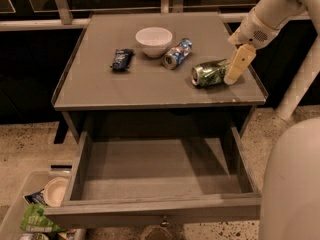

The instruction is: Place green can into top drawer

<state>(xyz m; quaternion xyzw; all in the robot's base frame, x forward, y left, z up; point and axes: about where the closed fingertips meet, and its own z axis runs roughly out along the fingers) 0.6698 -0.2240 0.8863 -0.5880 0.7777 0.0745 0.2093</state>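
The green can lies on its side on the worktop, close to the right edge and nearer the front right corner than the back. The gripper hangs at the can's right end, touching it or just beside it; you cannot tell which, but the gripper is spread. The drawer stands pulled out below the front edge, with nothing in it.

Your main risk is the can rolling. It is round and on its side, so a contact that lands off centre would likely send it toward the front edge or spin it out of reach. A push along its length would slide it left toward the blue can and the bowl.

A grip on the very end could also fail: the rim is narrow and the body looks dented, so the can may squirt out as the gripper closes.

If it comes up tilted, it could slip during the carry and fall past the drawer onto the floor.
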